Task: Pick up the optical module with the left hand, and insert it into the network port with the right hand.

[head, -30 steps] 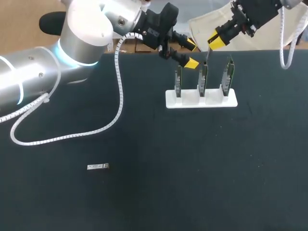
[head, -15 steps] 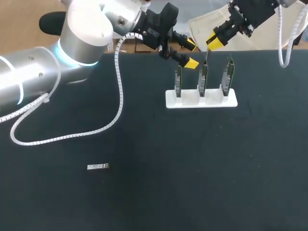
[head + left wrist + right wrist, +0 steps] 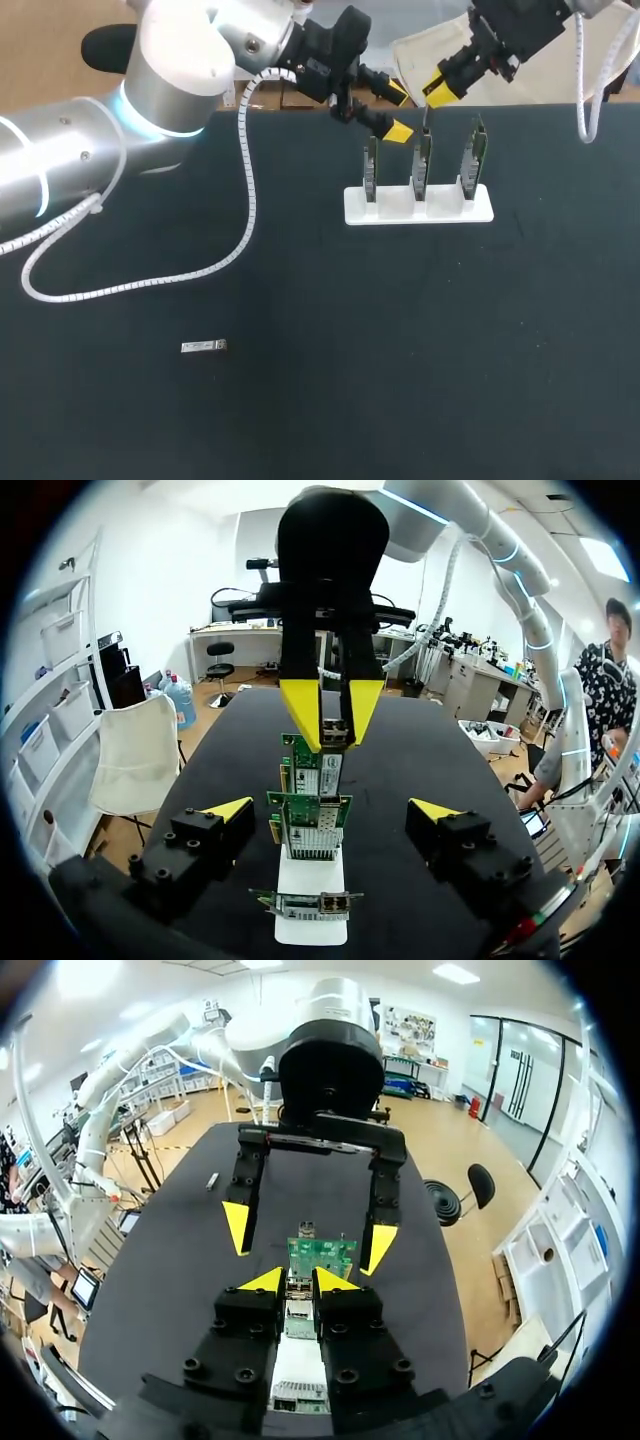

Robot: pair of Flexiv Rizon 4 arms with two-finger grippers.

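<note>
Module placement is the weak point. The optical module (image 3: pixel 335 734), a small metallic piece, is pinched between the nearly closed fingers of the right end effector (image 3: pixel 438 95). It hangs tip-down just above the top edge of the middle network card (image 3: pixel 422 160), and as far as I can see it is not yet in any port. The port itself is too small to make out, so I cannot tell how well the two line up. If the module comes down slightly off the opening or tilted, it would likely catch on the card's edge. It could then twist in the grip or slip out, since only a narrow part of it appears to be clamped. A hard push could also bend the thin card or rock it in its slot.

The three cards stand upright in a row in a white stand (image 3: pixel 420 207), which looks light and merely rests on the counter (image 3: pixel 400 350). A sideways load may slide or tip it. The left end effector (image 3: pixel 396 112) is spread wide with nothing in it, hovering by the left card (image 3: pixel 371 165) at the end of the row, close to the right end effector. With the two so near, a drift by either arm could bump the other or knock a card.

A second module (image 3: pixel 203 346) lies flat on the counter, well apart from the stand on the left arm's side, and poses no risk there.
</note>
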